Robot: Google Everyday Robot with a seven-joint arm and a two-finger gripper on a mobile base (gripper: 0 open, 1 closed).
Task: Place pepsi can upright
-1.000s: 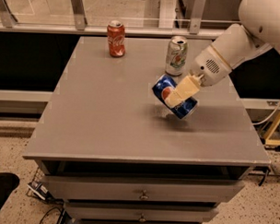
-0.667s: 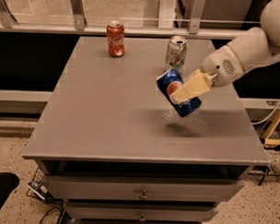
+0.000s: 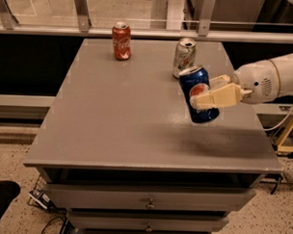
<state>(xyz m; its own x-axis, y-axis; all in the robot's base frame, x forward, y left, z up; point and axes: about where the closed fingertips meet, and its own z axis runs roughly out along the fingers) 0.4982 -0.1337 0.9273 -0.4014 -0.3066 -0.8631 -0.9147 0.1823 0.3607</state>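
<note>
My gripper (image 3: 204,98) reaches in from the right, fingers clamped across the pepsi can (image 3: 192,83). The can hangs clear of the grey table (image 3: 117,118) near its right edge, top up and slightly tilted, nearly squared for setting down, I judge. Just behind it stands a white-and-green can (image 3: 184,56), with a red cola can (image 3: 121,41) further left. Drawers (image 3: 148,198) sit below, over speckled floor.

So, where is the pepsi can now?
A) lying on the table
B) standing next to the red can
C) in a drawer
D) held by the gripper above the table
D: the gripper is shut on the pepsi can, holding it slightly tilted above the table, shadow beneath.
</note>
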